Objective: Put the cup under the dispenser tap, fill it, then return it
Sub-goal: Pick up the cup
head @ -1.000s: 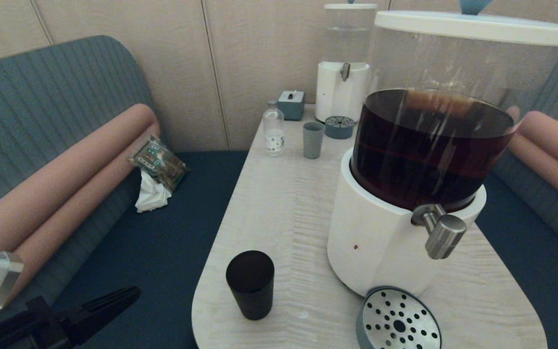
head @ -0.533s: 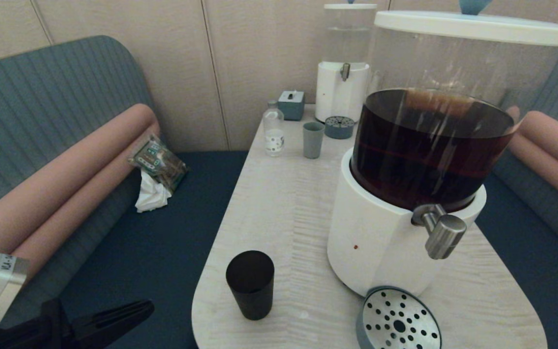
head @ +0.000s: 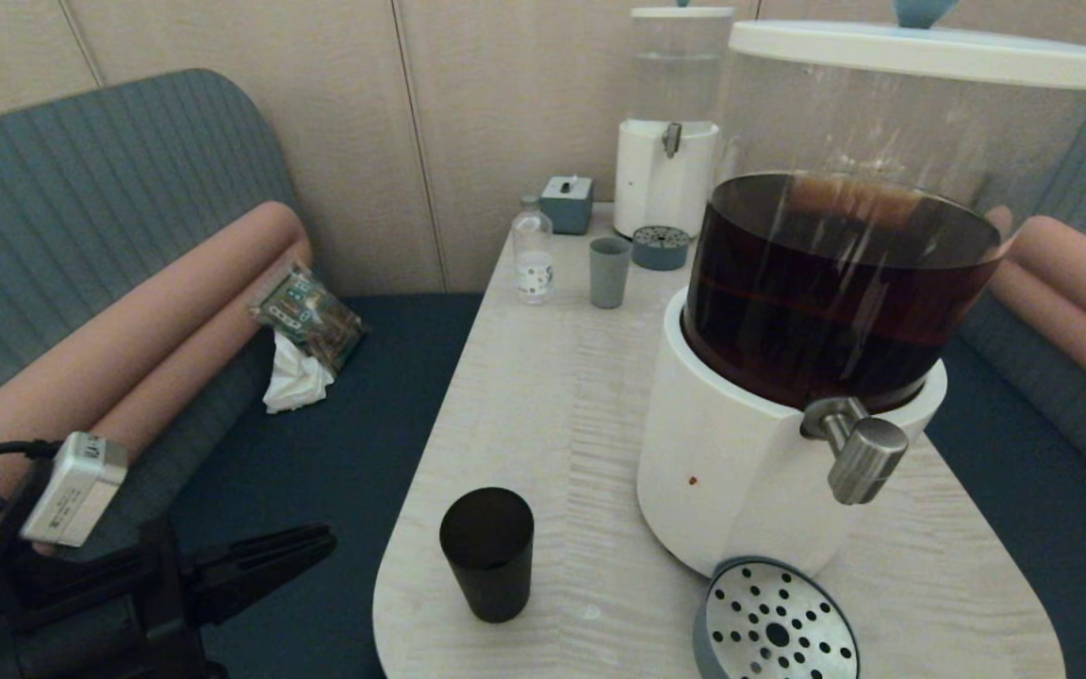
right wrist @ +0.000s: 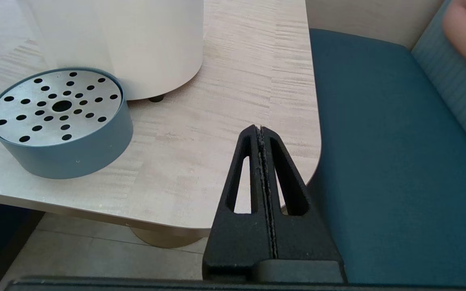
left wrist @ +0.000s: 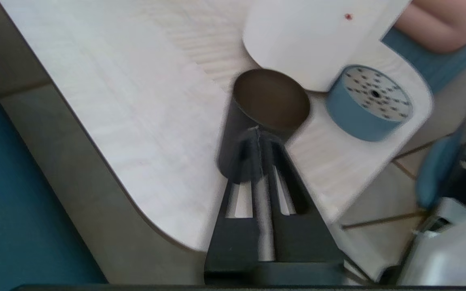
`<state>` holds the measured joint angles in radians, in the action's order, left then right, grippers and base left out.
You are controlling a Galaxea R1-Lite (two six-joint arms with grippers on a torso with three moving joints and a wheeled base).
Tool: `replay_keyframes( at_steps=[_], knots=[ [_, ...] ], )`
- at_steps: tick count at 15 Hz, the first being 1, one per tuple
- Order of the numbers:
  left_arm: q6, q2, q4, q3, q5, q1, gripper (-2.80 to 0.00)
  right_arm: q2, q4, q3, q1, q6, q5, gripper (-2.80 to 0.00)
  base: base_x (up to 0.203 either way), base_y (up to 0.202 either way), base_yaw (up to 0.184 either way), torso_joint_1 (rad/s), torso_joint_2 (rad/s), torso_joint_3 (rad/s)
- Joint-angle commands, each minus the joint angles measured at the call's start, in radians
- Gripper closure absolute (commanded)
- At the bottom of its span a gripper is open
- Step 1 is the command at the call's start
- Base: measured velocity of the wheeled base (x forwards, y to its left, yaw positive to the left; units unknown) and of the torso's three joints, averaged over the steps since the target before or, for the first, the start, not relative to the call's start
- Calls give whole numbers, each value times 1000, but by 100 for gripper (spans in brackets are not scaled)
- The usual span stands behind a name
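Just right of left claw: cup

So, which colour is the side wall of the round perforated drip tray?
Muted blue, under a silver perforated metal top; the round drip tray shows best in the right wrist view.

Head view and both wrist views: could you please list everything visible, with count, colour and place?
cup: 1, matte black, near left part of the table, upright
table: 1, pale wood grain, centre
big dispenser: 1, white base, clear tank of dark brown liquid, near right of table
dispenser tap: 1, brushed steel, on the big dispenser's front
drip tray: 1, blue-grey with perforated steel top, below the tap
small dispenser: 1, white, clear tank, far end
pale tumbler: 1, grey-blue, far end
bottle: 1, clear, far end
left gripper: 1, black, shut, left of the cup, off the table edge
right gripper: 1, black, shut, over the table's near right corner
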<state>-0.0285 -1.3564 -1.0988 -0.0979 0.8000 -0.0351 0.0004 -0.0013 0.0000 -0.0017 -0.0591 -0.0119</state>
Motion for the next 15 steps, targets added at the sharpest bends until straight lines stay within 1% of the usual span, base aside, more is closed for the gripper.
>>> replay_keyframes(
  at_steps=[1, 2, 3, 4, 5, 6, 9, 11, 12, 14, 15],
  knots=[
    [4, -157, -143, 19, 6, 0, -280, -3, 0, 9, 0, -1, 0, 0, 0, 0, 0, 0, 0, 0],
    [9, -226, -276, 50, 17, 0, -280, -3, 0, 9, 0, -2, 0, 0, 0, 0, 0, 0, 0, 0],
    [12, -280, -393, 76, 58, 0, -280, -3, 0, 9, 0, -1, 0, 0, 0, 0, 0, 0, 0, 0],
    [14, -302, -426, 87, 113, 0, -280, -3, 0, 9, 0, -1, 0, 0, 0, 0, 0, 0, 0, 0],
    [17, -296, -429, 95, 195, 1, -280, -5, 0, 10, 0, -1, 0, 0, 0, 0, 0, 0, 0, 0],
    [19, -286, -431, 98, 256, 8, -280, -3, 0, 9, 0, -2, 0, 0, 0, 0, 0, 0, 0, 0],
    [19, -304, -431, 98, 343, 47, -280, -4, 0, 9, 0, -1, 0, 0, 0, 0, 0, 0, 0, 0],
    [21, -312, -431, 98, 421, 77, -280, -5, 0, 9, 0, -1, 0, 0, 0, 0, 0, 0, 0, 0],
    [24, -320, -431, 98, 439, 82, -280, -3, 0, 9, 0, -1, 0, 0, 0, 0, 0, 0, 0, 0],
    [56, -354, -431, 98, 440, 82, -280, -3, 0, 9, 0, -1, 0, 0, 0, 0, 0, 0, 0, 0],
    [59, -365, -431, 92, 438, 81, -280, -3, 0, 9, -1, -1, 0, 0, 0, 0, 0, 0, 0, 0]
  ],
)
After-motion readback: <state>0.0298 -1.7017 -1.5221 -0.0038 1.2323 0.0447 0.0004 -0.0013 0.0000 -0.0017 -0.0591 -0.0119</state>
